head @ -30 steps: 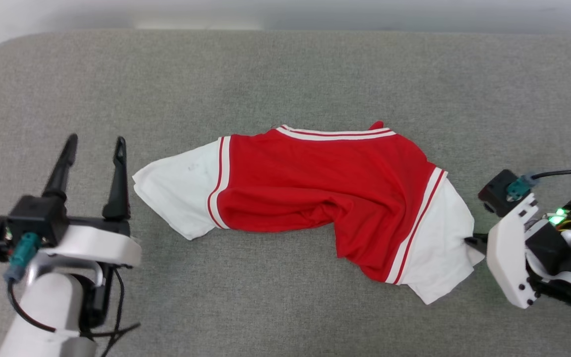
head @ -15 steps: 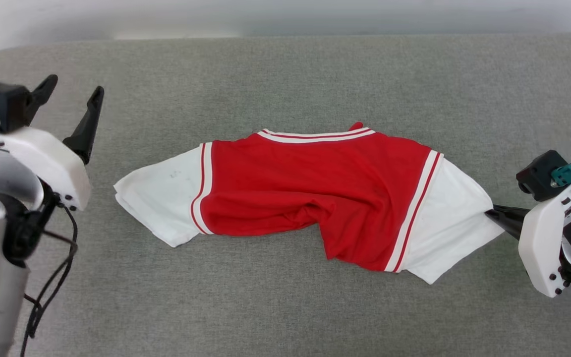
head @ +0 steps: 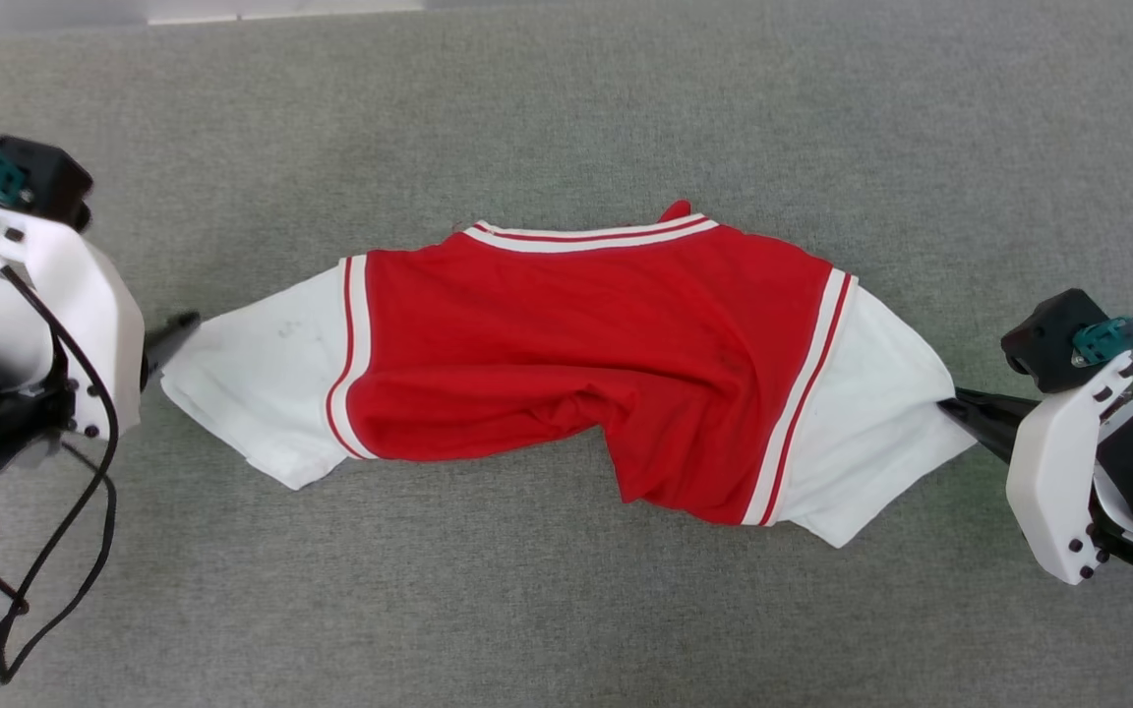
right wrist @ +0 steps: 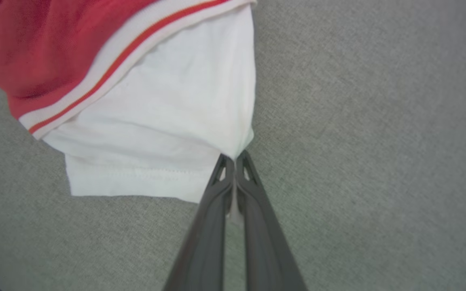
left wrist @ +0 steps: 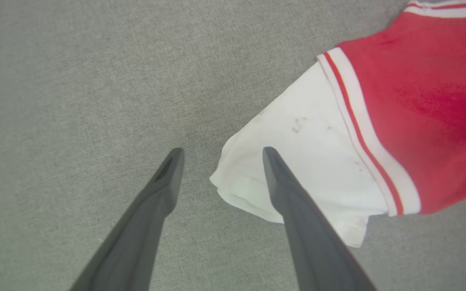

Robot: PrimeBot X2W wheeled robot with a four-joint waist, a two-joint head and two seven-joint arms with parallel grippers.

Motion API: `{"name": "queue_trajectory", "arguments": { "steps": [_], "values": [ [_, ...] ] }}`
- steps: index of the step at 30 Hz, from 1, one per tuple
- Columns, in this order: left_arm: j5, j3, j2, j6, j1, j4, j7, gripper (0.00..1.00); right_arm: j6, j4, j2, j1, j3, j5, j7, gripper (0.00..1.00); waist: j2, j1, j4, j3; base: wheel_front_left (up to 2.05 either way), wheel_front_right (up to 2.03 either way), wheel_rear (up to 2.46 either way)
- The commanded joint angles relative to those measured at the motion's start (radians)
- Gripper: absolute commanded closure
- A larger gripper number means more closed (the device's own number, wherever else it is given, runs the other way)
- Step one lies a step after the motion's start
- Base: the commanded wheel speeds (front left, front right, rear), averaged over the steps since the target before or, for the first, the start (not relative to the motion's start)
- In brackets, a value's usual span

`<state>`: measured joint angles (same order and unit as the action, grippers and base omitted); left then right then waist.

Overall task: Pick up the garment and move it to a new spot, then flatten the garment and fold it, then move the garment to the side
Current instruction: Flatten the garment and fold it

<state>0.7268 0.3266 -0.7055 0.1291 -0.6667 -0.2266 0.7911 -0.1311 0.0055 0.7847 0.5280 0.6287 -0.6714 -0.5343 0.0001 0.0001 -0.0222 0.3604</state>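
The garment, a red jersey with white short sleeves and striped trim, lies stretched left to right on the grey surface, its lower red part bunched. My right gripper is shut on the corner of the right white sleeve, pinching the cloth between its fingers. At the tip of the left white sleeve my left gripper stands open, one finger over the sleeve's edge and the other over bare surface. Only one dark fingertip of it shows in the head view.
A grey fabric-covered surface lies under everything, with a pale strip along its far edge. A black cable hangs from my left arm.
My left gripper has come down from pointing up to the left sleeve's tip. The right gripper keeps its hold on the right sleeve, which is drawn out further. The head view has shifted.
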Motion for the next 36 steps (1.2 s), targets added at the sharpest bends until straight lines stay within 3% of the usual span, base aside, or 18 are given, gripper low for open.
{"name": "queue_trajectory", "arguments": {
  "steps": [1, 7, 15, 16, 17, 27, 36],
  "values": [
    [0.02, 0.015, -0.013, 0.0, -0.018, -0.009, 0.032, 0.0, 0.001, -0.004, -0.007, 0.006, -0.004, 0.009, -0.005, 1.0, -0.0001, -0.0001, -0.01, 0.018, 0.0, 0.0, 0.0],
    [0.088, 0.082, -0.036, 0.001, -0.045, -0.064, 0.137, 0.0, 0.001, -0.013, -0.016, 0.026, -0.009, 0.019, -0.014, 1.0, -0.0001, -0.0001, -0.024, 0.061, 0.0, 0.0, 0.0],
    [0.123, 0.19, 0.017, 0.001, -0.036, -0.188, 0.193, 0.0, 0.001, -0.002, -0.04, 0.052, 0.014, 0.025, -0.003, 1.0, -0.0001, -0.0001, -0.038, 0.08, 0.0, 0.0, 0.0],
    [0.126, 0.207, 0.019, 0.001, -0.037, -0.192, 0.192, 0.96, 0.001, 0.001, -0.041, 0.056, 0.014, 0.026, 0.006, 1.0, -0.0001, -0.0001, -0.039, 0.077, 0.0, 0.0, 0.0],
    [0.13, 0.223, 0.019, 0.001, -0.036, -0.194, 0.191, 1.0, 0.001, 0.005, -0.04, 0.058, 0.015, 0.026, 0.013, 1.0, -0.0001, -0.0001, -0.039, 0.073, 0.0, 0.0, 0.0],
    [0.131, 0.278, -0.056, 0.001, -0.119, -0.114, 0.032, 1.0, 0.001, 0.041, -0.021, 0.084, 0.003, 0.017, 0.103, 1.0, -0.0001, -0.0001, -0.014, -0.023, 0.0, 0.0, 0.0],
    [0.129, 0.285, -0.101, 0.001, -0.177, 0.011, -0.133, 1.0, 0.001, 0.039, 0.004, 0.129, -0.072, 0.035, 0.205, 1.0, -0.0001, -0.0001, 0.022, -0.101, 0.0, 0.0, 0.0]
  ]
}}
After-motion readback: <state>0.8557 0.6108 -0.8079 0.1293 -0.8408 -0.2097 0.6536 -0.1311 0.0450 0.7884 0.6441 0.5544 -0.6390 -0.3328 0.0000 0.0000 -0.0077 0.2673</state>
